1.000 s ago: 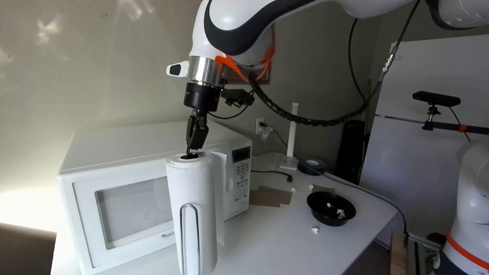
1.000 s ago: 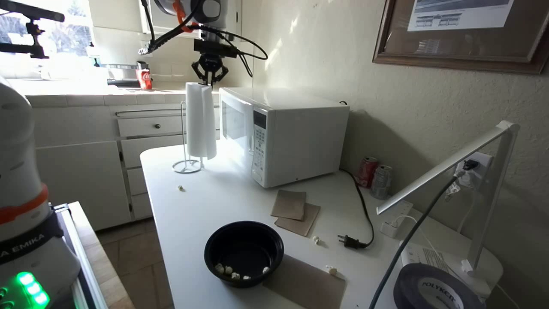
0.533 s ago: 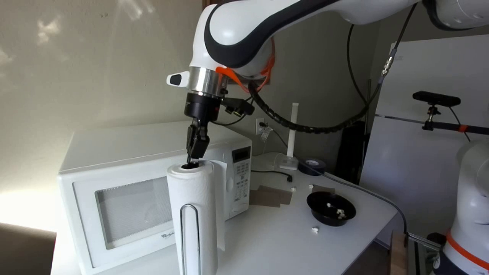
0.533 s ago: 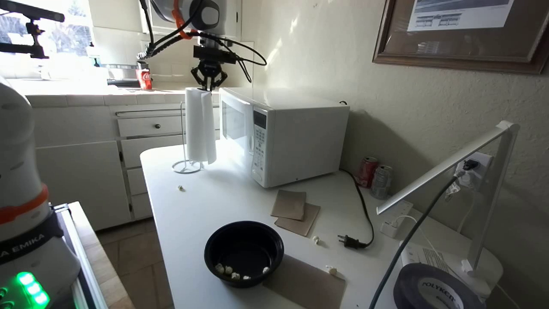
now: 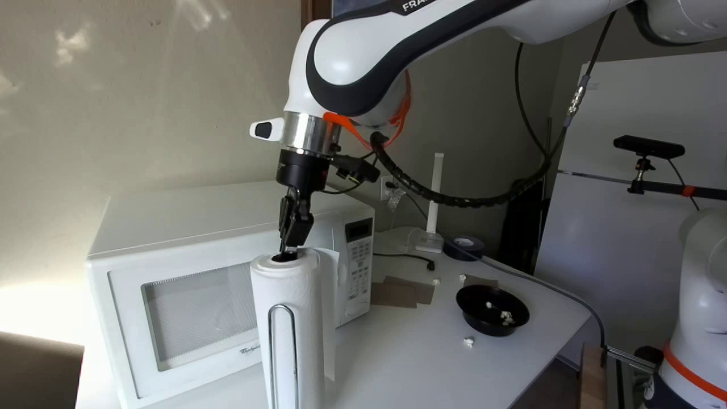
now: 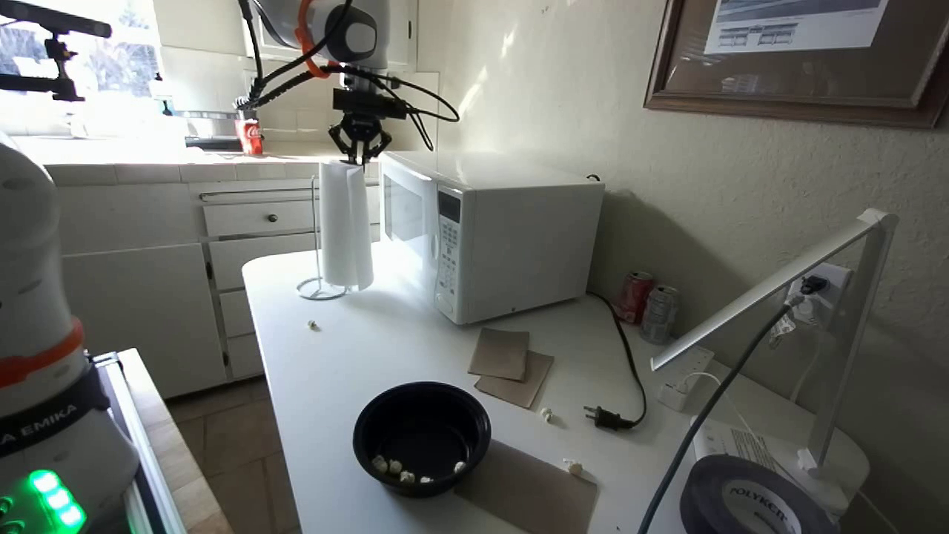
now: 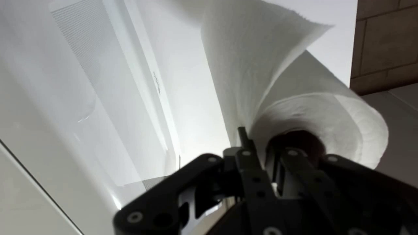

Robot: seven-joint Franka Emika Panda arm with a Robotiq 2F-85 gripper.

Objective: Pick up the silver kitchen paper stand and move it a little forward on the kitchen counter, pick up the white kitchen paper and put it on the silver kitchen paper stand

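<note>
The white kitchen paper (image 5: 309,335) is upright in both exterior views, with a loose sheet hanging beside it; it also shows in an exterior view (image 6: 343,230) and in the wrist view (image 7: 339,114). My gripper (image 5: 288,249) is shut on the wall of its top end, one finger in the core and one outside (image 7: 258,143). The silver kitchen paper stand (image 6: 320,291) is on the kitchen counter (image 6: 356,356); its tall loop (image 5: 271,341) rises beside the roll. The roll's lower end is close above the round base. Whether it touches the base, and what is inside the core, is hidden.
A white microwave (image 6: 519,245) stands close beside the roll. A black bowl (image 6: 422,437) with popcorn, brown cards (image 6: 511,363), a plug cord (image 6: 612,417), cans (image 6: 645,304), tape (image 6: 749,497) and a white lamp (image 6: 845,348) are further along the counter.
My gripper and the white kitchen paper have moved straight down together, bringing the roll's lower end closer to the stand's base. The stand has not visibly moved.
</note>
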